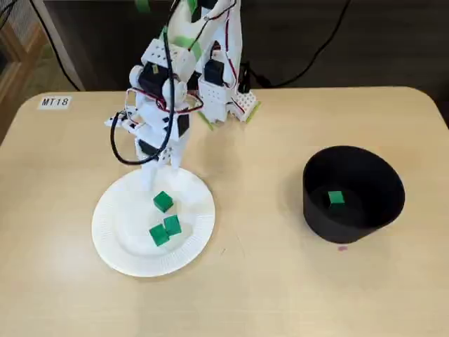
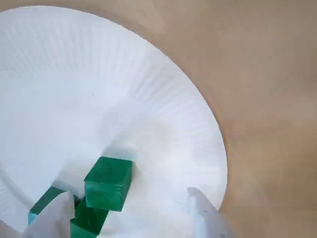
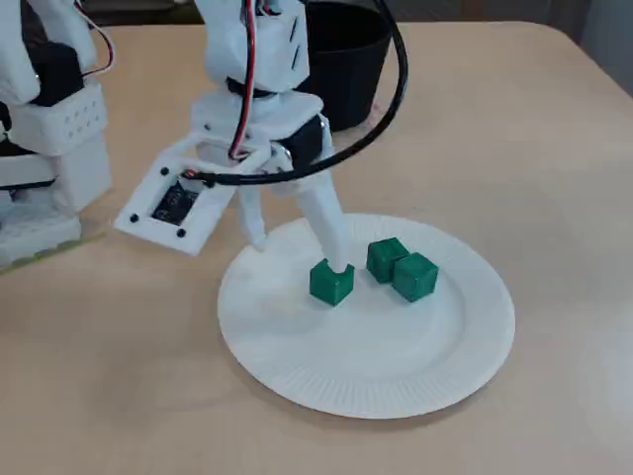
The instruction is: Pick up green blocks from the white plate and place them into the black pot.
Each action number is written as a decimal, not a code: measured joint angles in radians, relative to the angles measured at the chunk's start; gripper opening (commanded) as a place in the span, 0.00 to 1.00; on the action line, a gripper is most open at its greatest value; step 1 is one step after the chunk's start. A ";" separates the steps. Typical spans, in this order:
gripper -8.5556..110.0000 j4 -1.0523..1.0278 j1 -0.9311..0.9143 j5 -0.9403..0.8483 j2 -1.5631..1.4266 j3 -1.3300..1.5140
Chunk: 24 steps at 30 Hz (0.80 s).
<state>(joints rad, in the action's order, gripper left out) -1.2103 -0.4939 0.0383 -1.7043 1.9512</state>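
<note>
A white paper plate holds three green blocks. One block lies alone near the plate's middle, and two more sit touching below it. My gripper hangs open over the plate's far edge, pointing down. In the wrist view the lone block lies between my fingers, nearer the left fingertip. From the other fixed view one finger comes down over the top edge of that block. The black pot stands at the right with one green block inside.
The arm's white base stands at the table's far side, with cables running off it. A label reading MT18 is stuck near the far left corner. Bare tabletop lies between plate and pot.
</note>
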 measured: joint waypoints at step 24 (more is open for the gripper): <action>0.05 0.166 0.041 -0.002 0.275 -0.167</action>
<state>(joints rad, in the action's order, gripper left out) -1.0446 -0.4525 0.0368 -1.4297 1.7840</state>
